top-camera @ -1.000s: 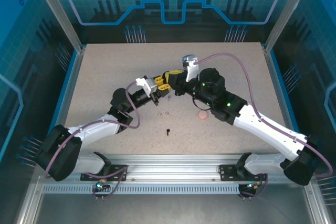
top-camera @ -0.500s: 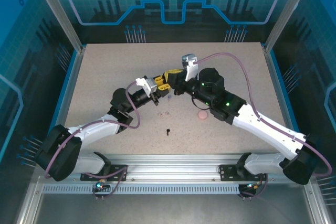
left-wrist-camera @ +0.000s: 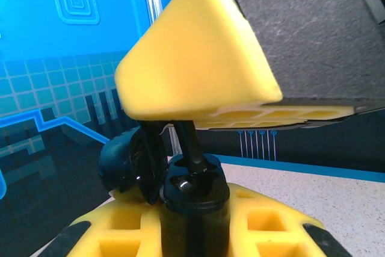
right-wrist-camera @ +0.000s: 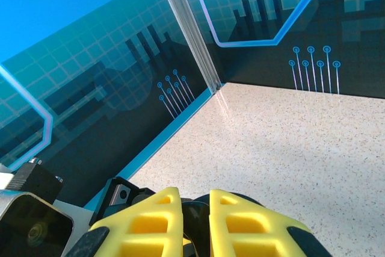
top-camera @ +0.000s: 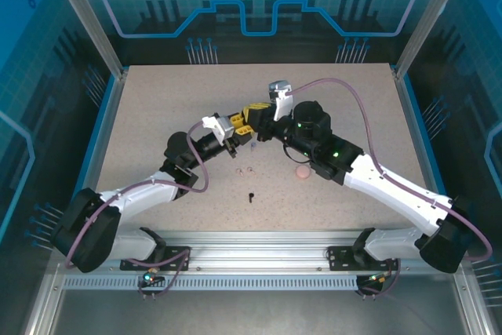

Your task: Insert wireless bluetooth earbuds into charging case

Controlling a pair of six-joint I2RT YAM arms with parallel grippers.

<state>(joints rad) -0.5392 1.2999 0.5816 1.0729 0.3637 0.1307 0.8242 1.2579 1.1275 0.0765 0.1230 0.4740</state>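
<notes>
My left gripper [left-wrist-camera: 195,228] is shut on a black charging case [left-wrist-camera: 195,192], held upright with its lid [left-wrist-camera: 127,162] hinged open to the left. A black earbud [left-wrist-camera: 191,144] stands stem-up in the case's well. My right gripper [right-wrist-camera: 194,210] is slightly open by that earbud, and one of its yellow fingers [left-wrist-camera: 198,58] looms over the case. In the top view both grippers meet above the table's middle, left gripper [top-camera: 238,129] and right gripper [top-camera: 252,114]. Another black earbud [top-camera: 251,196] lies on the table nearer the bases. Two pale earbuds [top-camera: 245,169] lie just below the grippers.
A round pink case [top-camera: 302,171] sits on the table under the right forearm. A small lavender piece [top-camera: 252,145] lies just below the grippers. The speckled table [top-camera: 157,115] is ringed by a blue edge and frame posts.
The right gripper and wrist have edged slightly left and away from the bases, closer over the left gripper. The left arm has held still.
</notes>
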